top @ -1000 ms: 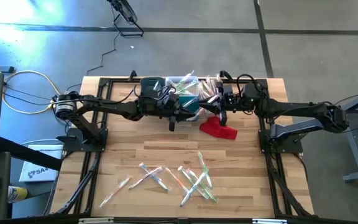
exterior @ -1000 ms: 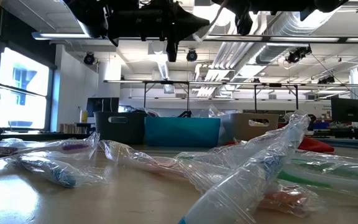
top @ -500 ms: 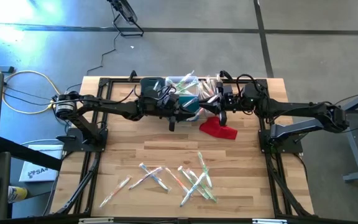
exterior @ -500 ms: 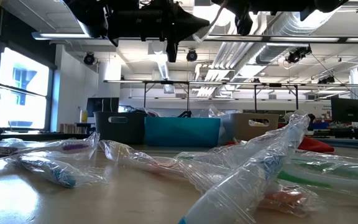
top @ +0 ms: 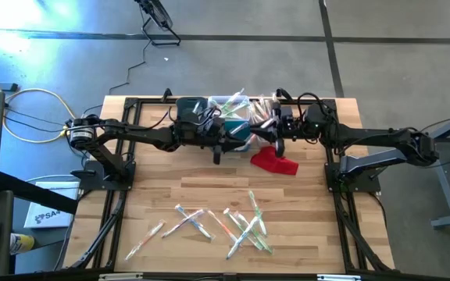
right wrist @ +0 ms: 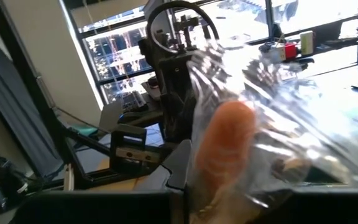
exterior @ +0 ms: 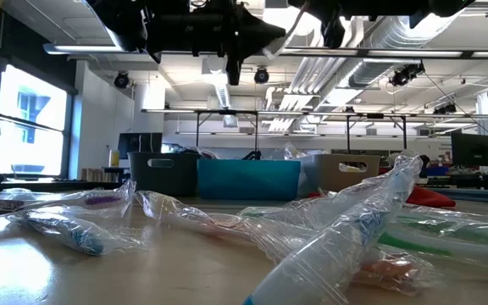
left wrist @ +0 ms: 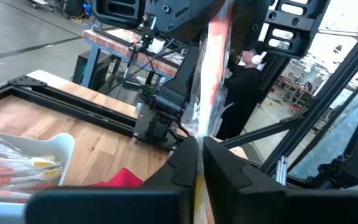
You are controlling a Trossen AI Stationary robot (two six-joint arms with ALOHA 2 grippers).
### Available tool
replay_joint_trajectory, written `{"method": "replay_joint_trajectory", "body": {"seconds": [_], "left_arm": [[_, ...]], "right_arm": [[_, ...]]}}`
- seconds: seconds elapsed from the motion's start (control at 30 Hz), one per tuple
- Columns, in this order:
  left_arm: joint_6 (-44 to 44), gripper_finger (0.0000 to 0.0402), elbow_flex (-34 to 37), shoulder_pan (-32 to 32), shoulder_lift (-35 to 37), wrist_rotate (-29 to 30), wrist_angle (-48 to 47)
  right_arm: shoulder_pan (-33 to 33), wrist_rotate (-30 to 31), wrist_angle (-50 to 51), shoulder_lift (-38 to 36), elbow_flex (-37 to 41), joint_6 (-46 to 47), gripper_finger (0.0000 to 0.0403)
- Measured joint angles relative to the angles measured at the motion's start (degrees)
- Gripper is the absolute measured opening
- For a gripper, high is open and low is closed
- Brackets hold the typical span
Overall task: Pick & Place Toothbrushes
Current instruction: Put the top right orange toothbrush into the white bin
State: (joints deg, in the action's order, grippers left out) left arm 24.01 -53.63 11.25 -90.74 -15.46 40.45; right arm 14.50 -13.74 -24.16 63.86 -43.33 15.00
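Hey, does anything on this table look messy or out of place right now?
Mostly the loose toothbrushes: they lie scattered and crossed over each other near the table's front edge, not lined up. At the back, wrapped brushes poke up out of the bins at odd angles. A red cloth lies crumpled beside the bins.

Both arms stretched horizontally toward each other over the back half of the surface, wrists nearly meeting mid-span, well above it. Left gripper (top: 217, 156) points level, across toward the right arm; in the left wrist view its jaws are pinched on a wrapped orange-handled toothbrush (left wrist: 211, 74) that sticks up between the fingers (left wrist: 229, 171). Right gripper (top: 279, 145) also points level, toward the left arm, near centre-back; right wrist view shows it clamped on another wrapped toothbrush (right wrist: 225, 149), orange handle end toward the camera. In the low view both hang high over the surface.
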Motion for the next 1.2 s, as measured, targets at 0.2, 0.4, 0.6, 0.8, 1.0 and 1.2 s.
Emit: {"method": "replay_joint_trajectory", "body": {"seconds": [0.2,0.4,0.6,0.8,1.0,1.2], "left_arm": [[0.3,0.0085,0.0,0.0,0.0,1.3,0.0],[0.5,0.0108,0.0,0.0,0.0,1.5,0.1],[0.5,0.0109,0.0,0.0,0.0,1.5,0.1],[0.5,0.0109,0.0,0.0,0.0,1.5,0.1],[0.5,0.0109,0.0,0.0,0.0,1.3,2.4],[0.0,0.0109,0.0,0.0,0.0,1.9,3.6]], "right_arm": [[0.0,1.9,-0.7,0.0,0.0,0.2,0.0034],[0.0,1.9,-3.6,0.0,0.0,0.4,0.0034],[0.0,1.7,-4.4,0.0,0.0,0.4,0.0034],[0.2,0.7,-4.3,0.0,0.0,0.4,0.0034],[1.2,-1.6,-2.5,0.0,0.0,2.3,0.0034],[3.6,-1.8,2.0,0.0,0.0,3.2,0.0034]]}}
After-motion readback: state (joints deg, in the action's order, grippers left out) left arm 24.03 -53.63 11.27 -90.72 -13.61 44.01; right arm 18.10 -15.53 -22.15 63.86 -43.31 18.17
